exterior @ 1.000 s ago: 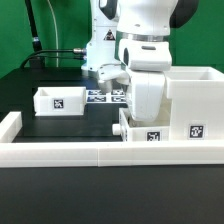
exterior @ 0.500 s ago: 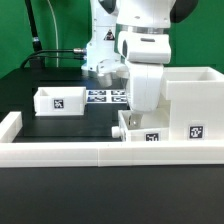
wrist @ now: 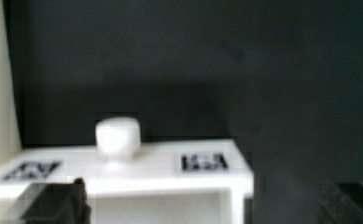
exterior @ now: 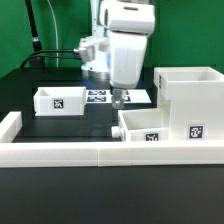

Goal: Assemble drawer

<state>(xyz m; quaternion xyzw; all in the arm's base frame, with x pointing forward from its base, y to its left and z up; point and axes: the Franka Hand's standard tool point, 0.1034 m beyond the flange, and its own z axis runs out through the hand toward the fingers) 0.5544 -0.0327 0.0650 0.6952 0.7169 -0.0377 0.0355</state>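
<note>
The exterior view sits low and close, just outside the long white plastic border rail [exterior: 60,150]. It looks level across the matte black table [exterior: 90,118] toward the white robot arm [exterior: 125,45] and the green backdrop [exterior: 15,25].

The wrist view rides on the arm and looks steeply down from close range. It is blurred, and the dark fingertips [wrist: 53,200] of the gripper [wrist: 204,205], set wide apart, show at its edge.

Both views share the small white plastic tray with a rounded knob [exterior: 138,127] [wrist: 142,172] and the black table around it [wrist: 196,70].
</note>
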